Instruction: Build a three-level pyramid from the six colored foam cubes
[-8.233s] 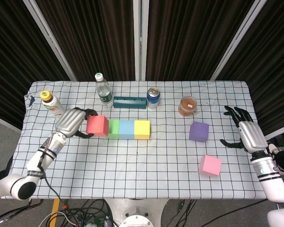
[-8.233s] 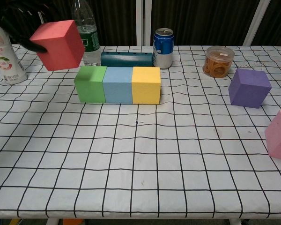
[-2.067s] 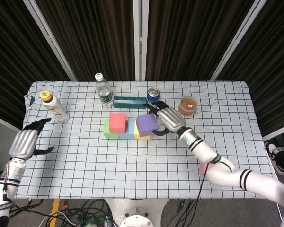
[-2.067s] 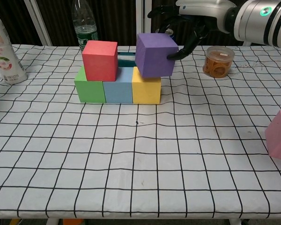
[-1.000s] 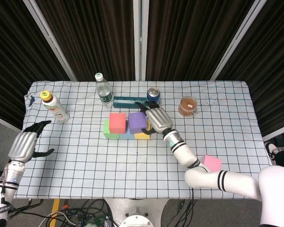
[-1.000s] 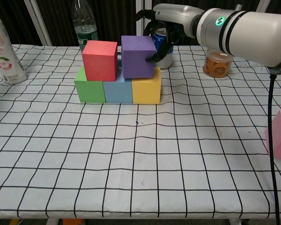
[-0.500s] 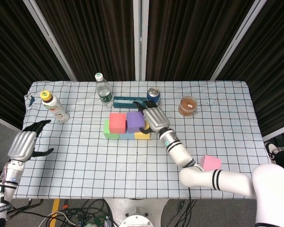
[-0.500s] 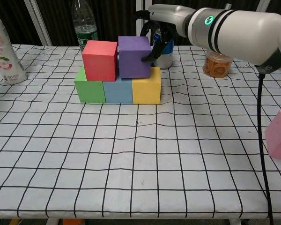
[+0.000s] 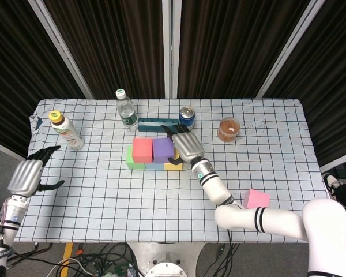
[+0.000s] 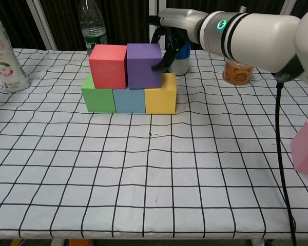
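Note:
A green cube [image 10: 98, 92], a blue cube [image 10: 129, 100] and a yellow cube [image 10: 160, 95] stand in a row on the table. On top of them sit a red cube [image 10: 108, 65] and a purple cube [image 10: 143, 65], side by side and touching. My right hand [image 10: 167, 38] grips the purple cube by its back and front faces. The pink cube [image 10: 305, 147] lies alone at the front right. In the head view my left hand [image 9: 26, 176] hovers at the table's left edge, fingers apart and holding nothing.
Behind the stack stand a teal block [image 9: 155, 123], a water bottle [image 9: 125, 109] and a blue can [image 10: 180, 54] close to my right hand. An orange-filled jar [image 9: 228, 128] is at the back right, a drink bottle [image 9: 63, 130] at the back left.
My right hand has carried the purple cube left and down onto the bottom row until it meets the red cube. The left hand has moved to the table's left edge.

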Available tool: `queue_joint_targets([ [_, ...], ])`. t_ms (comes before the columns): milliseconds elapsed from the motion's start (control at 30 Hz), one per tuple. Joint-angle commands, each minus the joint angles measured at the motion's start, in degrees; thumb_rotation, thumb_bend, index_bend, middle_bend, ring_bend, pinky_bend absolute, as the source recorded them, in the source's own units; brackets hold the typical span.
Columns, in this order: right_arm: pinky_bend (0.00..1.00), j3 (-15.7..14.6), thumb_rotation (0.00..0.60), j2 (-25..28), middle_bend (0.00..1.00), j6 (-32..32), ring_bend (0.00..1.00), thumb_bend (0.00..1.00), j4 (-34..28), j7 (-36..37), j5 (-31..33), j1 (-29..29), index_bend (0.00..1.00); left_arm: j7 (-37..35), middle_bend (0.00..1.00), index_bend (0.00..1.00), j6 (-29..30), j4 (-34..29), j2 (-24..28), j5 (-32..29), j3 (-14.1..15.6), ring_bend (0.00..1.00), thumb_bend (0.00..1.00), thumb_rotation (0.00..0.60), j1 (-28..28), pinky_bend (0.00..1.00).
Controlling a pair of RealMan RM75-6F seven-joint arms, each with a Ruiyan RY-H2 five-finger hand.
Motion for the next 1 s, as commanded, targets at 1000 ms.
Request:
queue_joint_targets([
  [1000, 0.0, -0.73, 0.6, 1.1, 0.22, 0.78, 0.02, 0.15, -1.69, -1.02, 2.65, 0.41, 0.0, 0.03, 0.16, 0.15, 0.59, -0.5, 0.15, 1.23, -0.03, 0.16, 0.12, 0.6, 0.94, 0.25],
])
